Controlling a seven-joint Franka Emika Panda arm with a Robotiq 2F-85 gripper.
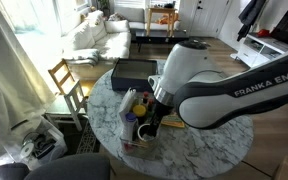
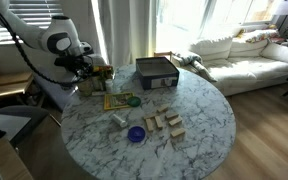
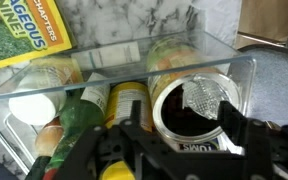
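While the jaws stand apart over it, the silver-rimmed tin (image 3: 194,110) in the clear bin (image 3: 247,85) looks dark inside.

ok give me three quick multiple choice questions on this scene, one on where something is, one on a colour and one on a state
1. Where does the clear bin of jars stand?
A. on the marble table, next to the yellow book
B. on the sofa
C. on the floor

2. What colour is the small round dish near the wooden blocks?
A. red
B. blue
C. white

3. How is the gripper?
A. shut on the book
B. shut on a block
C. open, above the jars

Answers:
1 A, the wrist view shows the bin on marble with the book at its side.
2 B, an exterior view shows it plainly blue.
3 C, the wrist view shows the fingers apart over the jars.
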